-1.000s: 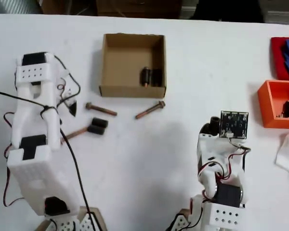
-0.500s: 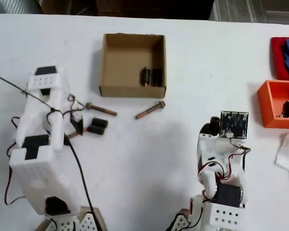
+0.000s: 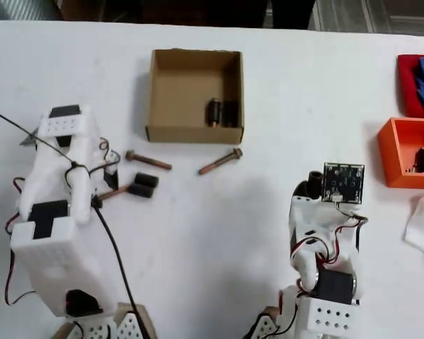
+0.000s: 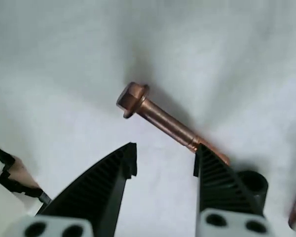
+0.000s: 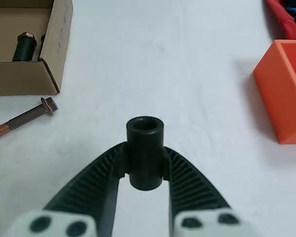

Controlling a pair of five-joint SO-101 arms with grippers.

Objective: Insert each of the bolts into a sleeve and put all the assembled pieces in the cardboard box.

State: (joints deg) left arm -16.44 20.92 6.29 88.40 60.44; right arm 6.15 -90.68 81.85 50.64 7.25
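left hand [image 4: 165,153] apart, just short of bolt [image 4: 158,118] lying on desk [image 4: 64,49] | right hand [image 5: 144,149] clamped on sleeve [image 5: 144,158] | risk: bolt slants across the gap (round shank), may roll or pivot out on closing

left arm [image 3: 56,183] | swung in toward bolt [image 4: 160,120] | end effector [image 4: 165,154] now spread over its shaft

Assembled piece [image 3: 221,112] in cardboard box [image 3: 171,81]; bolt [image 3: 220,162] on table [image 3: 304,92] just before it.
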